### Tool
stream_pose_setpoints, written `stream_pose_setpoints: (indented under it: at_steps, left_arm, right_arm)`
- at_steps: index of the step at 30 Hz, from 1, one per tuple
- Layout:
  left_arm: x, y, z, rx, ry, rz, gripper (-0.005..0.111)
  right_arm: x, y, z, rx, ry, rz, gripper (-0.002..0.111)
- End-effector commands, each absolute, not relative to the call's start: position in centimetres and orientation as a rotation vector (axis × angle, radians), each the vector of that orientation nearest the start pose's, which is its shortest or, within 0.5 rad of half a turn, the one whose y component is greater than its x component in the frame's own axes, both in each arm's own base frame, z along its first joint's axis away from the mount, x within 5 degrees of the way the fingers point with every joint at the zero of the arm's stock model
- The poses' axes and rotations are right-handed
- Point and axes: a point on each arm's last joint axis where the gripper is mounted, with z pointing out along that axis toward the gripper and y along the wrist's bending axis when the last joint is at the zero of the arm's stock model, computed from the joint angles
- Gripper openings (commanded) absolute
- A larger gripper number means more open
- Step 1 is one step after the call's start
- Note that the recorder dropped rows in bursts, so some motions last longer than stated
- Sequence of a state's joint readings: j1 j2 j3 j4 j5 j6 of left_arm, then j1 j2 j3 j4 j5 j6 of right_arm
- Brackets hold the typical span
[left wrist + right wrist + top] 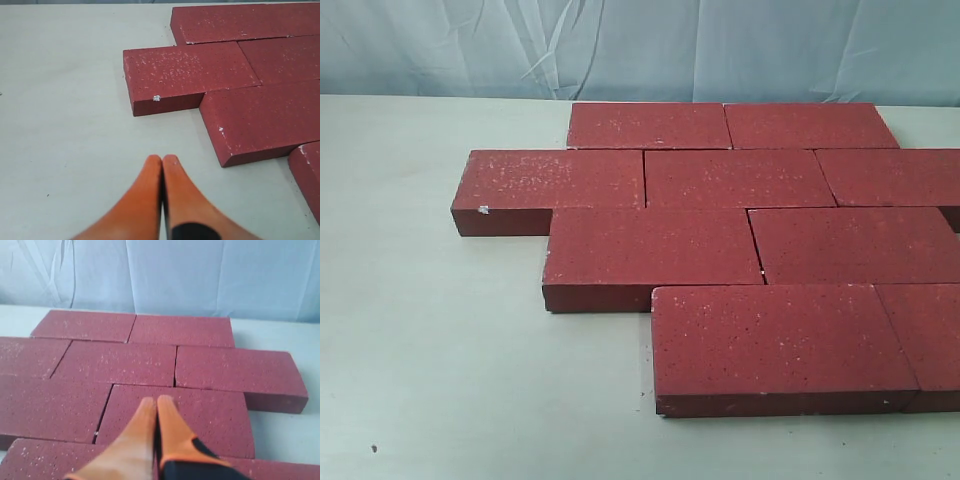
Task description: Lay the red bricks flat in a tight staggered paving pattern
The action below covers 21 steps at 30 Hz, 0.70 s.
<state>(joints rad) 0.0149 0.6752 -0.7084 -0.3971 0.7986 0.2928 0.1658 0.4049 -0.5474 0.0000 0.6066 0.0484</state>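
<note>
Dark-red gritty paving bricks (735,178), staggered on a pale bench (420,350): seams are best closed by square nudges from the pinched-together left claw (162,160) and right claw (156,401).

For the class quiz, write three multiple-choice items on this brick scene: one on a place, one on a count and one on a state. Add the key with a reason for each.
1. In the exterior view, where does the chipped brick lie?
A. at the left end of the second row from the back
B. in the front row
C. in the back row

2. How many bricks make up the back row?
A. one
B. two
C. four

3. In what state is the left gripper?
A. wide open
B. shut on a brick
C. shut, holding nothing

Key:
1 A, because the white chip sits on the corner that juts out leftmost.
2 B, because a single joint divides that row.
3 C, because the jaws meet over the bare table, with no brick between them.
</note>
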Motion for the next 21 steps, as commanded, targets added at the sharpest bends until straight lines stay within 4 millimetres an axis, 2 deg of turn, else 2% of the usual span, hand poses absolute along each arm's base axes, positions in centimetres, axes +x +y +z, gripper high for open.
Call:
stream_pose_setpoints:
  at_steps: [1,6,21]
  left_arm:
    - [11.64,-2.16,32.74,0.168,2.202,-0.259,0.0]
    - [11.68,-2.14,32.79,0.165,2.195,-0.257,0.0]
    - [11.68,-2.13,32.79,0.166,2.195,-0.255,0.0]
  right_arm:
    - [6.74,0.93,31.15,-0.12,1.83,0.108,-0.001]
    - [6.04,1.03,31.3,-0.097,1.799,0.161,-0.001]
    - [6.02,1.04,31.3,-0.096,1.798,0.164,-0.001]
